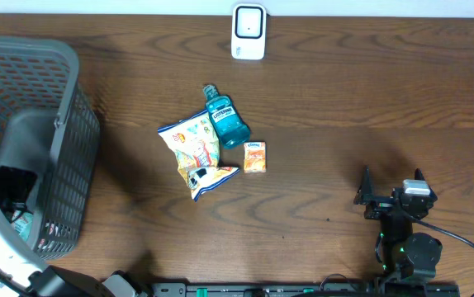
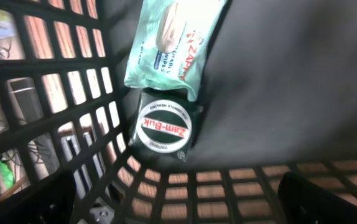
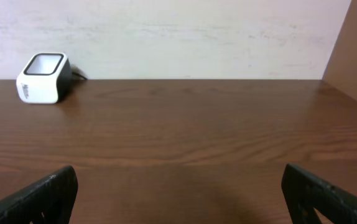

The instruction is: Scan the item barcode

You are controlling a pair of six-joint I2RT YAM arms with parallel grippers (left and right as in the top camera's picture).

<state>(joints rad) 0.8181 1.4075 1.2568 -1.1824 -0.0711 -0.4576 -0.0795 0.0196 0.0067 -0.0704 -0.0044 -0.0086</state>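
Overhead: walls of grey plastic mesh basket (image 1: pixel 72 157) hide most of its contents; L gripper (image 1: pixel 12 188) is inside, dark, hard to read. L wrist view: mint-green wipes pack (image 2: pixel 169 43), cut off at top, overlaps square dark-green Zam-Buk box (image 2: pixel 163 129) on basket floor. L jaws spread wide, nothing held. R gripper (image 3: pixel 178 193) also spread wide, empty, over brown wooden table (image 3: pixel 197 143). White barcode scanner (image 1: pixel 248 31) at far edge. Mid-table: printed snack bag (image 1: pixel 189 148), blue mouthwash bottle (image 1: pixel 225 120), small orange box (image 1: pixel 255 157).
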